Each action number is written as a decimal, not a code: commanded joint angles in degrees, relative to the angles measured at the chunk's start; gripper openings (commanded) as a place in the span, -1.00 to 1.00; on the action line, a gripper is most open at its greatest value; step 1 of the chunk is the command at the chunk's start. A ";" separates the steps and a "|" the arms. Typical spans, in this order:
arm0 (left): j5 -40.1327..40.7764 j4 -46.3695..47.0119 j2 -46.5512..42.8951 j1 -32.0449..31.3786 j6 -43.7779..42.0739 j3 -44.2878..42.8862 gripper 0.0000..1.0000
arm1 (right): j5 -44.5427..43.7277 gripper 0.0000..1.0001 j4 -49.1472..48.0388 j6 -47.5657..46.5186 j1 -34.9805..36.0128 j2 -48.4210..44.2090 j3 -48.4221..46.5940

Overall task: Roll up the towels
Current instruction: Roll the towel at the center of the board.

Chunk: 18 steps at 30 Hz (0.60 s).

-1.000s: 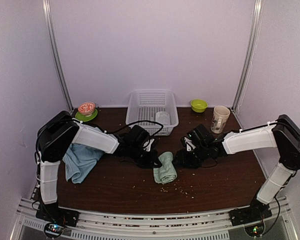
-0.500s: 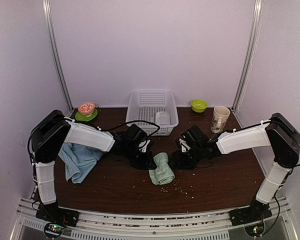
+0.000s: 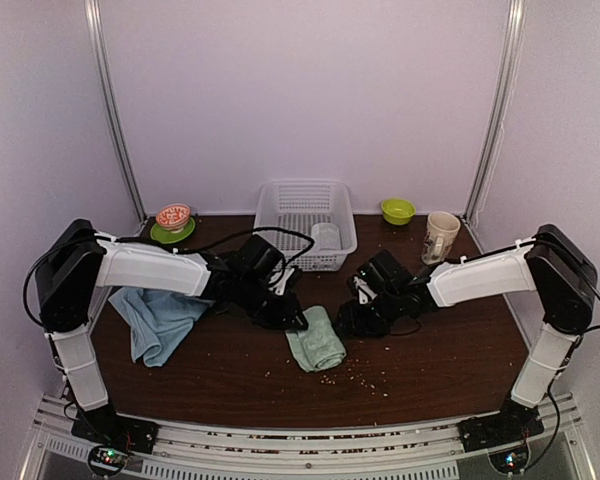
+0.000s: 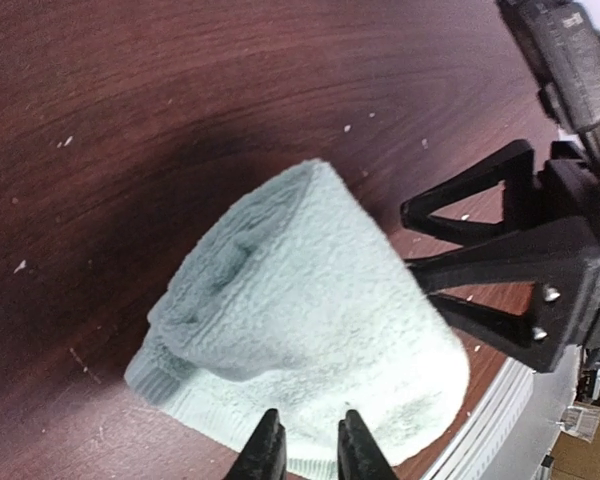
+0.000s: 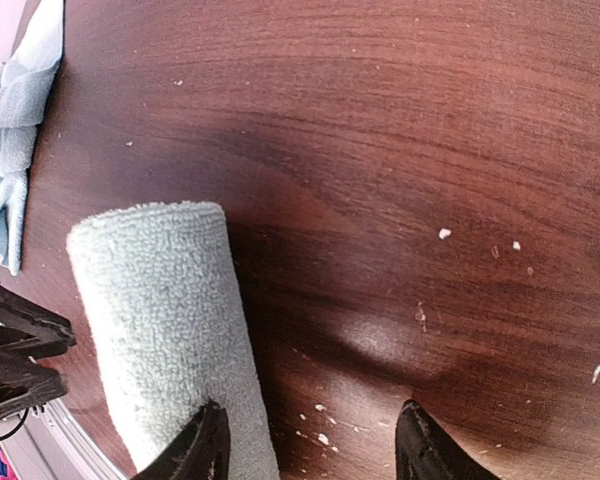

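The pale green towel [image 3: 317, 338] lies mid-table as a loose roll with a flat tail; its panda patch is hidden. In the left wrist view the towel [image 4: 310, 330] fills the middle, and my left gripper [image 4: 307, 452] has its jaws a narrow gap apart, above the towel. My left gripper [image 3: 292, 320] is at the roll's left end. My right gripper [image 3: 346, 320] is at its right side, half open, and its left finger [image 5: 202, 450] touches the roll [image 5: 170, 330]. The light blue towel [image 3: 160, 315] lies crumpled at the left. A greyish-white towel [image 3: 325, 236] sits in the basket.
The white lattice basket [image 3: 302, 205] stands at the back centre. A cream mug [image 3: 441, 237] and a green bowl [image 3: 397, 210] are at the back right. A red bowl on a green plate [image 3: 173, 218] is at the back left. Crumbs dot the brown table [image 3: 420, 360].
Both grippers and the green towel have shifted left and slightly nearer. The left arm's shoulder has swung further left.
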State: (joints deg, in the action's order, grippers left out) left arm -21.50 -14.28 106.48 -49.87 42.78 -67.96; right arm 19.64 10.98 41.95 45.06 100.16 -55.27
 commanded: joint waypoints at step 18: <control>5.05 -0.73 0.61 0.01 -1.89 4.05 -1.00 | -0.80 0.13 2.07 -0.17 2.69 1.17 -4.52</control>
State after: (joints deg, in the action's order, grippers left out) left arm -16.05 -17.58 105.25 -49.87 41.06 -63.37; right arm 19.49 12.51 41.80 46.68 100.79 -57.54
